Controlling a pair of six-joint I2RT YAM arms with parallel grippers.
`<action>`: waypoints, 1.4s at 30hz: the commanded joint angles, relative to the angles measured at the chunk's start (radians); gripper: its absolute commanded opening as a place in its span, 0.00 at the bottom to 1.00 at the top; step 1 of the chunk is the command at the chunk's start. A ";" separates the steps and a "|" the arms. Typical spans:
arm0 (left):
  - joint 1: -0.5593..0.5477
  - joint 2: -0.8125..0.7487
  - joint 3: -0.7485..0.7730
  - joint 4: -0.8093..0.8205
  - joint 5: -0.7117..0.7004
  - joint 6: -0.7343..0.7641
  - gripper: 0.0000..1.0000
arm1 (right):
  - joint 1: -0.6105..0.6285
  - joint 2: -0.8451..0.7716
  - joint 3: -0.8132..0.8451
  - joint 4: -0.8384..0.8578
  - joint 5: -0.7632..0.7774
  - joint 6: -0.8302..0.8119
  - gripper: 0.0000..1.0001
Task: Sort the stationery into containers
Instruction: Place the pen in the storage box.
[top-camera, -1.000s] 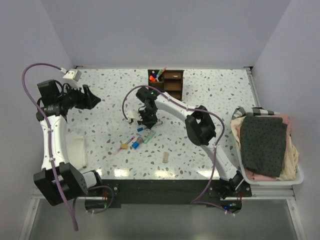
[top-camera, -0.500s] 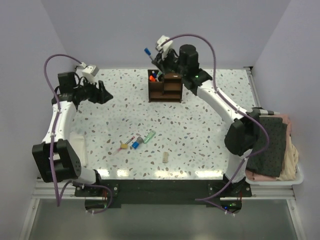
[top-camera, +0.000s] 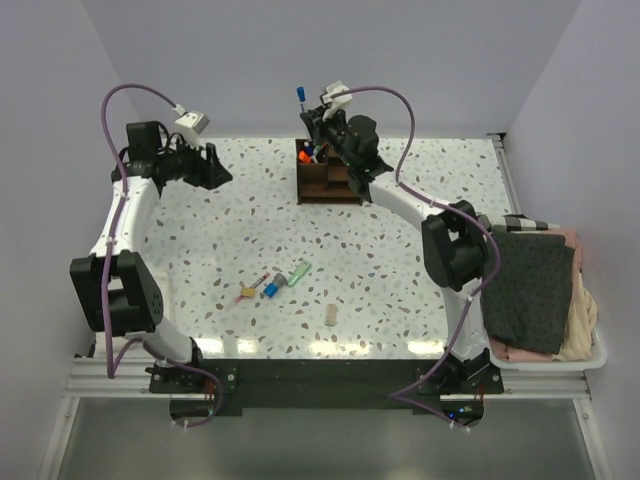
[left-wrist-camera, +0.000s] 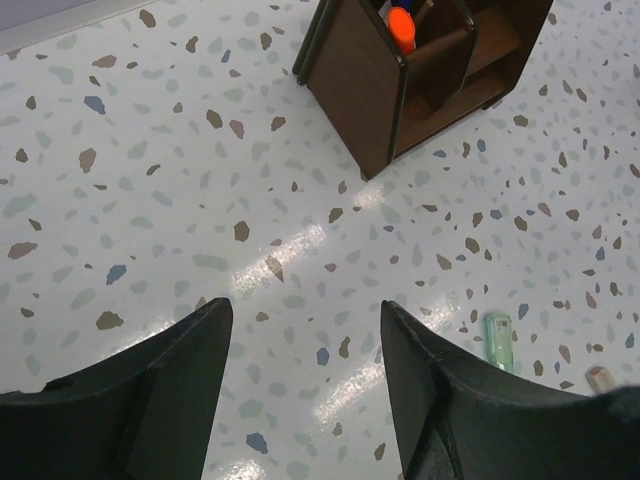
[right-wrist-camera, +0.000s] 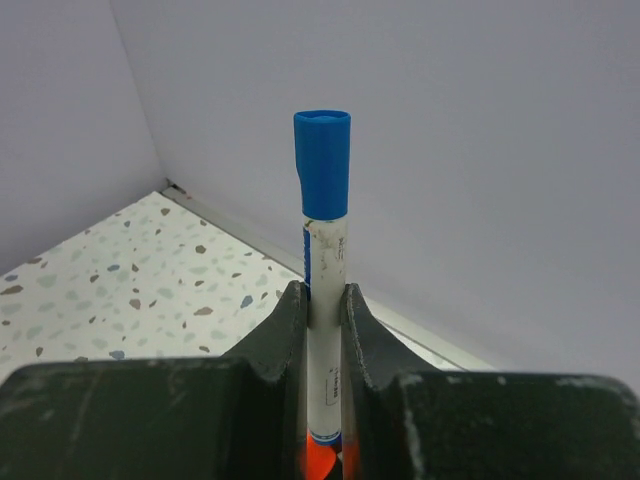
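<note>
Worktop: you are working over a pale speckled worktop (top-camera: 200, 250) closed in by plain lilac walls.
Done: an orange marker (left-wrist-camera: 402, 28) and a few other pieces are already standing in the left end of the wooden organizer (top-camera: 338, 175), which is sitting at the far middle of the worktop.
In hand: your right gripper (right-wrist-camera: 322, 312) is pinching a blue-capped marker (right-wrist-camera: 323, 170) upright between its fingers, just above the organizer's left end. I judge you are about to drop it in.
Left to sort: a green marker (top-camera: 298, 272), a blue piece (top-camera: 271, 289), a pink pen (top-camera: 259, 282), a yellow bit (top-camera: 248, 293) and a tan eraser block (top-camera: 331, 314) are lying loose near the centre, well apart from the organizer.
Left gripper: your left gripper (left-wrist-camera: 305, 312) is hovering with its fingers spread, holding nothing.
Marker look: the white barrel is showing scuffs under its blue cap. Orange is showing at its foot, and I cannot tell whether that belongs to it.
</note>
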 joint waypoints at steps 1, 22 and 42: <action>-0.006 0.042 0.063 -0.024 -0.036 0.046 0.66 | -0.017 -0.003 0.009 0.125 0.021 0.057 0.00; -0.020 0.123 0.108 -0.015 -0.062 0.052 0.65 | -0.037 0.083 -0.097 0.097 -0.036 0.026 0.00; -0.025 0.084 0.046 0.054 -0.009 0.054 1.00 | -0.038 -0.162 -0.280 -0.073 -0.032 -0.075 0.75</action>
